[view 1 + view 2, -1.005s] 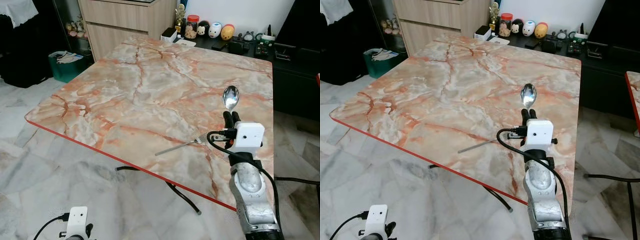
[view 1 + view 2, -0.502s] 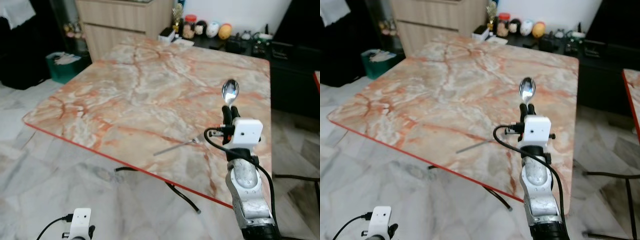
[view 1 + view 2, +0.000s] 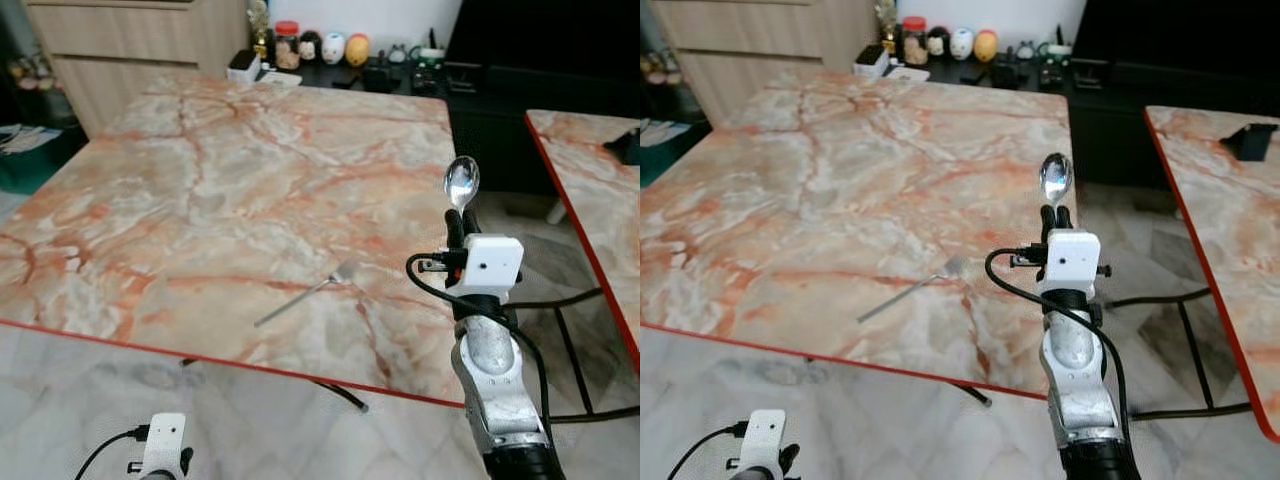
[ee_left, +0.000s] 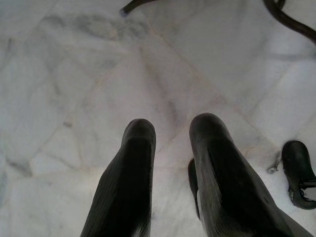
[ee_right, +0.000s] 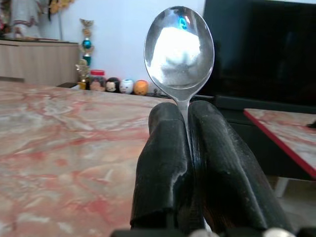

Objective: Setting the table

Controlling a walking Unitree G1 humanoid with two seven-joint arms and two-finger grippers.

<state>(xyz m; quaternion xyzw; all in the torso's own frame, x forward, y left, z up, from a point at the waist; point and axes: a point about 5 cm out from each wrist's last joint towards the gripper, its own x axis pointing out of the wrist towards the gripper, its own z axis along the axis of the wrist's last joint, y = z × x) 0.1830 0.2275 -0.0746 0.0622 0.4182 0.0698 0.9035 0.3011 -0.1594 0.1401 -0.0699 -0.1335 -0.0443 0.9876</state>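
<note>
My right gripper (image 3: 456, 228) is shut on a silver spoon (image 3: 461, 184), whose bowl stands upright above the fingertips; the wrist view shows the spoon (image 5: 178, 47) pinched between both black fingers (image 5: 163, 163). It hovers at the right edge of the marble table (image 3: 200, 170). A silver fork (image 3: 303, 297) lies flat on the table near the front edge, left of the right arm. My left gripper (image 4: 170, 129) hangs low over the marble floor, its fingers slightly apart with nothing between them.
A second marble table (image 3: 590, 160) with a red rim stands to the right, a narrow gap between the two. A wooden cabinet (image 3: 130, 40) and a dark sideboard with figurines and a jar (image 3: 320, 48) lie beyond. Black table legs (image 3: 340, 395) run underneath.
The camera has swung to the right, bringing the second table into view. The right gripper still holds the spoon upright at the same spot in view; the fork lies still on the table.
</note>
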